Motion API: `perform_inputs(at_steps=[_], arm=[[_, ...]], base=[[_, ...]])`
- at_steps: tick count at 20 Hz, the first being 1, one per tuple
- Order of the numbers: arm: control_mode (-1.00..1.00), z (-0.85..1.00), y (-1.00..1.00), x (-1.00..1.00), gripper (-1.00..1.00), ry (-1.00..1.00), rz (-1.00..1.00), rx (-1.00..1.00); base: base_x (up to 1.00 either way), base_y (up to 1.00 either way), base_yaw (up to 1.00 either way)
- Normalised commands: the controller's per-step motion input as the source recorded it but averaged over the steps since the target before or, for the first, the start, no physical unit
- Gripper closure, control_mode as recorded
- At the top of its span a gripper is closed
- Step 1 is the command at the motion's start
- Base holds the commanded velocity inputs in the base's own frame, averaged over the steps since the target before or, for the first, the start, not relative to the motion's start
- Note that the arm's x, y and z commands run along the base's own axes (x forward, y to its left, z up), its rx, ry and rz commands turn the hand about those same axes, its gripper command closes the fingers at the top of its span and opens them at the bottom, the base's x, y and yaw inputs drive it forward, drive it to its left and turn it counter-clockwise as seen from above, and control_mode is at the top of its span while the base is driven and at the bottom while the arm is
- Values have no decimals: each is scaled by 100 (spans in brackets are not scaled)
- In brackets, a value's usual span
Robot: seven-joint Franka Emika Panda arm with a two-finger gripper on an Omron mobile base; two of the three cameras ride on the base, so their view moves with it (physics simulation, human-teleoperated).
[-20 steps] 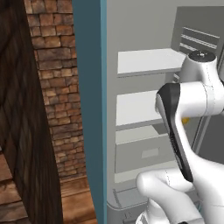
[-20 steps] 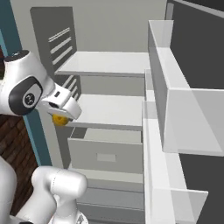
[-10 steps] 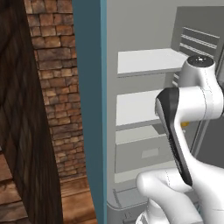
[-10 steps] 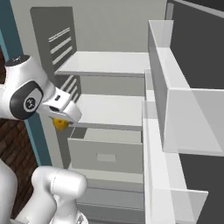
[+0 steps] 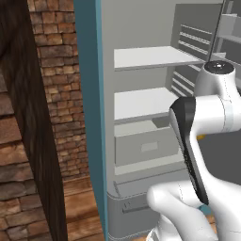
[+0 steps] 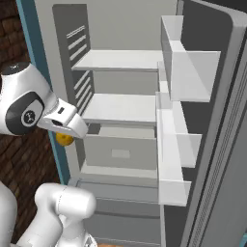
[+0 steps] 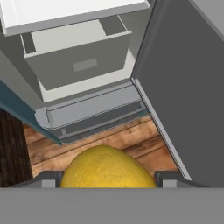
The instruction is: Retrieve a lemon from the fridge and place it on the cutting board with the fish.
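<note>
The yellow lemon (image 7: 107, 168) sits between my gripper's (image 7: 107, 178) two fingertips (image 7: 45, 180), which are shut on it. From the right base view the lemon (image 6: 63, 140) hangs under the hand, with the gripper (image 6: 65, 137) in front of the open fridge's (image 6: 120, 108) left edge, level with the drawer (image 6: 119, 152). A sliver of the lemon (image 5: 201, 137) peeks past the arm in the left base view. The fridge (image 5: 141, 56) shows bare white shelves. The cutting board and the fish are out of view.
The fridge door (image 6: 212, 120) stands open on the right with its door bins (image 6: 185, 72). A brick wall (image 5: 56, 94) and a dark wooden panel (image 5: 23, 117) flank the fridge's teal side. Below the hand lies wooden floor (image 7: 131, 135).
The hand has sunk a little and drawn back from the shelves with the lemon still in it. Both base views have shifted slightly, so the camera has moved.
</note>
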Motion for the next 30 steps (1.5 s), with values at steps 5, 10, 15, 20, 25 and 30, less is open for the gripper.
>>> perform_inputs(at_steps=[5,10,15,20,25,30], arm=[[100,0,0,0,100,0,0,0],[100,0,0,0,100,0,0,0],[100,0,0,0,100,0,0,0],[100,0,0,0,100,0,0,0],[100,0,0,0,100,0,0,0],[100,0,0,0,100,0,0,0]], base=[[-74,2,-15],[-73,2,-20],[-81,0,-36],[-93,10,-43],[-84,51,-40],[-44,35,-56]])
